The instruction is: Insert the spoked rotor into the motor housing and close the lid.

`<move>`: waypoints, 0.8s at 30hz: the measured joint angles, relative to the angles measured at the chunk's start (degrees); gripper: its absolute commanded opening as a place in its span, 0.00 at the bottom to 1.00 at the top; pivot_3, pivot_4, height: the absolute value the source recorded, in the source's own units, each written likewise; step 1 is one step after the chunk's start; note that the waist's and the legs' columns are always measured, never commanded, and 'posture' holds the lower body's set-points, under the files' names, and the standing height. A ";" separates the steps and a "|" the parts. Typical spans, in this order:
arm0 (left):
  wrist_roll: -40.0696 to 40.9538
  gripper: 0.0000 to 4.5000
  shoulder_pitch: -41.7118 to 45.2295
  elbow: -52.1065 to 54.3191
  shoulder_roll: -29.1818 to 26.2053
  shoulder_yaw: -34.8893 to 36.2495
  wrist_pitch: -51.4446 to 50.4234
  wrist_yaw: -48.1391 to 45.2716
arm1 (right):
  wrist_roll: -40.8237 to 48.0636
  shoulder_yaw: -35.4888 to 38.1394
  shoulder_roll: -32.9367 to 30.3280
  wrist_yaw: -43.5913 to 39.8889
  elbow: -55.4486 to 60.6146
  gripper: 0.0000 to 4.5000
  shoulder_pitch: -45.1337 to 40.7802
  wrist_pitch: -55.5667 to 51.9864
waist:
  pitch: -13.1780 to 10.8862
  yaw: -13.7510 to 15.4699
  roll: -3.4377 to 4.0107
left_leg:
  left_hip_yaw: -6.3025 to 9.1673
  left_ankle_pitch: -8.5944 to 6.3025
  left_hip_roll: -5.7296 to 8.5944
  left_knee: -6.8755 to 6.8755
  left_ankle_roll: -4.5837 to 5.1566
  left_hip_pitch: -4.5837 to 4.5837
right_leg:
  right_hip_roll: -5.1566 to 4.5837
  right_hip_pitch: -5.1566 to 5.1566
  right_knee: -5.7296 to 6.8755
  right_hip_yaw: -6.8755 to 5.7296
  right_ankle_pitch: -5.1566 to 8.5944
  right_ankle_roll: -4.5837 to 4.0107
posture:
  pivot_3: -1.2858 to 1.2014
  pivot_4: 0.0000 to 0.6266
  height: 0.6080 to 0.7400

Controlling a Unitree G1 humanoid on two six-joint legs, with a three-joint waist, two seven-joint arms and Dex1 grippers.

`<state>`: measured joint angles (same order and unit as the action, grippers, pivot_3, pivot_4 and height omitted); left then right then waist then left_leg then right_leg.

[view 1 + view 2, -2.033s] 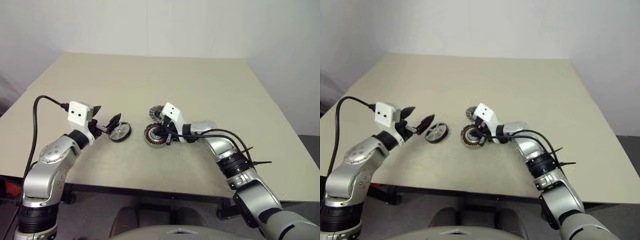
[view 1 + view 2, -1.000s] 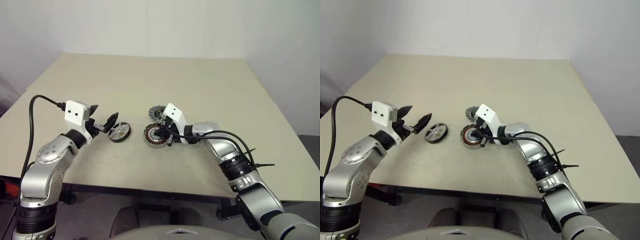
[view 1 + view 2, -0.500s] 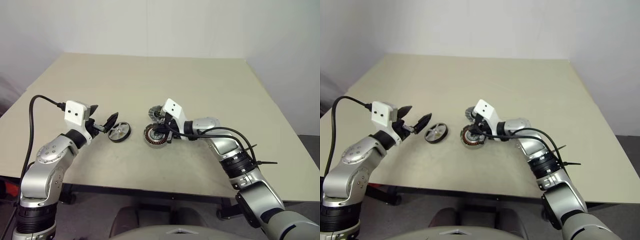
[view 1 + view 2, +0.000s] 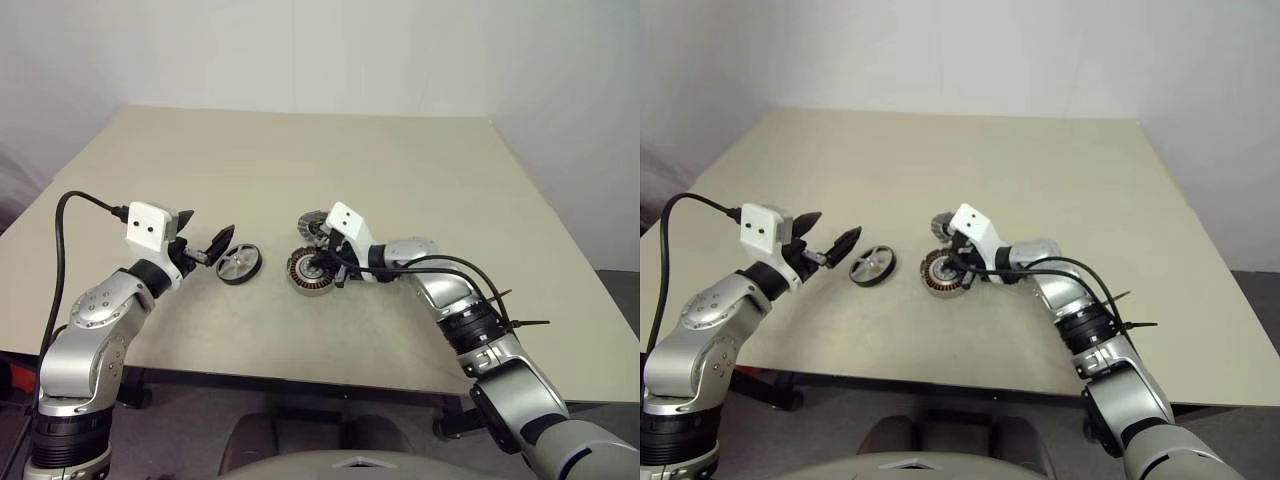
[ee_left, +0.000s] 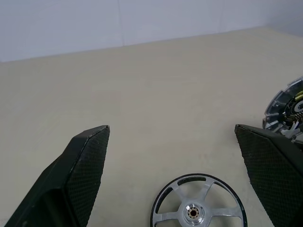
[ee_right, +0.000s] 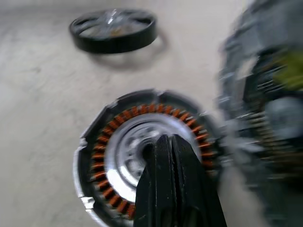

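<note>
The left gripper point(image 4: 203, 252) is hovering at the near left of the tabletop point(image 4: 400, 170), its jaws standing wide apart and holding nothing. From the left wrist camera the two black fingers point(image 5: 75, 175) are framing the spoked rotor point(image 5: 198, 201), which is resting tilted just beyond them with its pale spokes and small silver hub turned toward them inside the thin black rim. In the head views the spoked rotor is sitting just past the fingertips, apart from them, to the left of the other parts.

The right gripper point(image 4: 322, 268) is reaching in from the right, angled down and leftward — its jaws are pressed fully together on nothing, the tips poised over the silver centre hub of the motor housing point(image 4: 309, 272). Whether the tips are actually touching the hub is hard to judge, since the right wrist view is smeared. That view is showing the closed fingers point(image 6: 176, 189) rising over the ring of copper-brown windings, with the dark outer rim around them.

The motor housing is lying flat near the middle of the tabletop, well apart from the spoked rotor. Just behind it, almost touching, the lid point(image 4: 313, 226) is standing tilted on edge — its silver segmented rim and dark centre are turned toward the grippers.
</note>
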<state>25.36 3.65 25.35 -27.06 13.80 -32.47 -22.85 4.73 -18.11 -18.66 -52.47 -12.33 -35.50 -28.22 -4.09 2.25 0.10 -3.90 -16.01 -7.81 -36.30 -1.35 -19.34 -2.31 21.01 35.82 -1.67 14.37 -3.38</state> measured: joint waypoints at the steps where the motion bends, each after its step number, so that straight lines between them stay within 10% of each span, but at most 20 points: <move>1: -0.05 1.00 0.00 -0.02 0.00 0.00 0.09 0.01 | 0.12 0.39 -0.19 -0.13 0.42 0.01 -0.17 -0.02 | 0.00 0.00 0.00 | 0.00 0.00 0.00 0.01 0.00 -0.01 | 0.00 0.00 -0.01 0.00 0.00 0.00 | 0.52 0.00 1.00; 24: 10.17 1.00 -7.93 2.10 1.84 4.81 -12.31 2.58 | 3.21 4.55 -10.30 -3.71 8.22 0.01 5.02 -1.30 | -0.01 0.15 0.01 | -0.01 0.08 0.00 0.05 0.06 0.13 | 0.01 -0.09 -0.03 0.02 -0.02 -0.06 | 0.52 0.00 1.00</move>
<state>35.53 -4.28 27.46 -25.21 18.61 -44.78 -20.27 7.94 -13.56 -28.96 -56.18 -4.11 -30.48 -29.52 -4.10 2.40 0.11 -3.91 -15.93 -7.81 -36.25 -1.29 -19.20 -2.30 20.91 35.78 -1.65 14.35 -3.44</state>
